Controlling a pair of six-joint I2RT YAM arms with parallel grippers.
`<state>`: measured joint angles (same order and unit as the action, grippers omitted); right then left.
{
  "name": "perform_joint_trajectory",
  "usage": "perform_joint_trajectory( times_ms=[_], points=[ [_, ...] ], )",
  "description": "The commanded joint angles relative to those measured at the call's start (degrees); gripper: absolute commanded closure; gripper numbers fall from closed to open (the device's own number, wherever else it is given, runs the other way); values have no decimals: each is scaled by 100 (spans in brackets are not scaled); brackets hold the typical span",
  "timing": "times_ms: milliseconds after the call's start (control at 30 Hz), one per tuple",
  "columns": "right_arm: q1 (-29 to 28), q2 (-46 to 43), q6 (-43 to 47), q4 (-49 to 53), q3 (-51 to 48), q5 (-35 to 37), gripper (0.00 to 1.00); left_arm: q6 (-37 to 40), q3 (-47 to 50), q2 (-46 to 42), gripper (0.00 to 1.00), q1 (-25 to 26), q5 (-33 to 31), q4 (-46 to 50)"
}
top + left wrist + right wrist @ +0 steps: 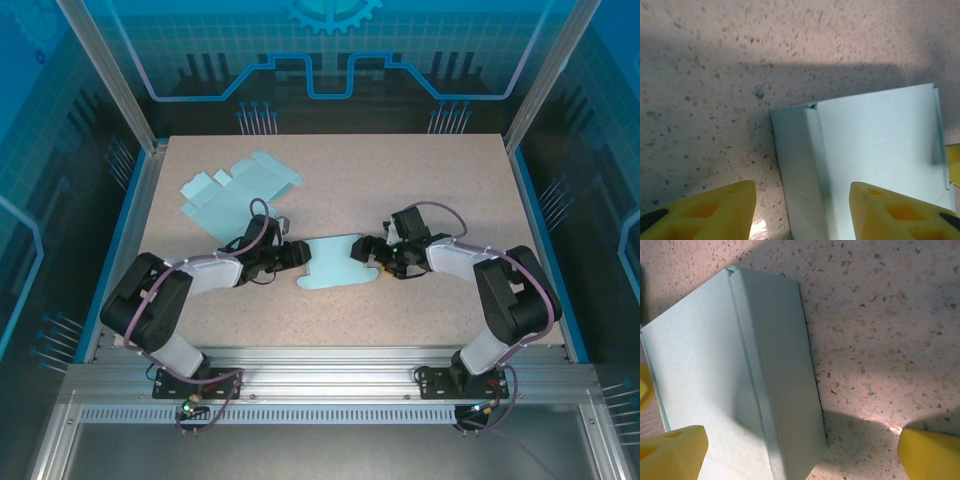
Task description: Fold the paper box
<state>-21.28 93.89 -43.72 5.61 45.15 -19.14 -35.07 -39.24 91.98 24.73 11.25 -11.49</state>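
About midway between the near and far edges of the speckled worktop, centred, I have the pale blue, partly folded paper box lying lengthwise between my left end effector and right end effector, each spread apart astride one end, equally close.

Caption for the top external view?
Left gripper and right gripper flank a partly folded blue paper box; a flat blank lies far left.

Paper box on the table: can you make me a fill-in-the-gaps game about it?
1. The paper box is light ____.
2. It lies ____ the left gripper and the right gripper.
3. The grippers' fingers are coloured ____.
4. The flat sheet lies on the table, toward its far ____ side.
Missing words: blue; between; yellow; left.
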Motion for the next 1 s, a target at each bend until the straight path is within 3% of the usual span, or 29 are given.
perform_joint_trajectory(
  times_ms=[0,167,567,967],
  points=[
    [-127,742,97,-1145,-41,-429,0,-56,-169,235,45,-50,412,-156],
    [-126,899,-5,-1352,-25,-593,1,-50,-99,321,49,-56,303,-117],
    [-315,1314,-502,-2412,98,-1309,10,-557,626,614,88,-475,771,-972],
    [-649,1239,-707,-2892,480,-1745,16,-562,589,549,89,-505,888,-1005]
  ],
)
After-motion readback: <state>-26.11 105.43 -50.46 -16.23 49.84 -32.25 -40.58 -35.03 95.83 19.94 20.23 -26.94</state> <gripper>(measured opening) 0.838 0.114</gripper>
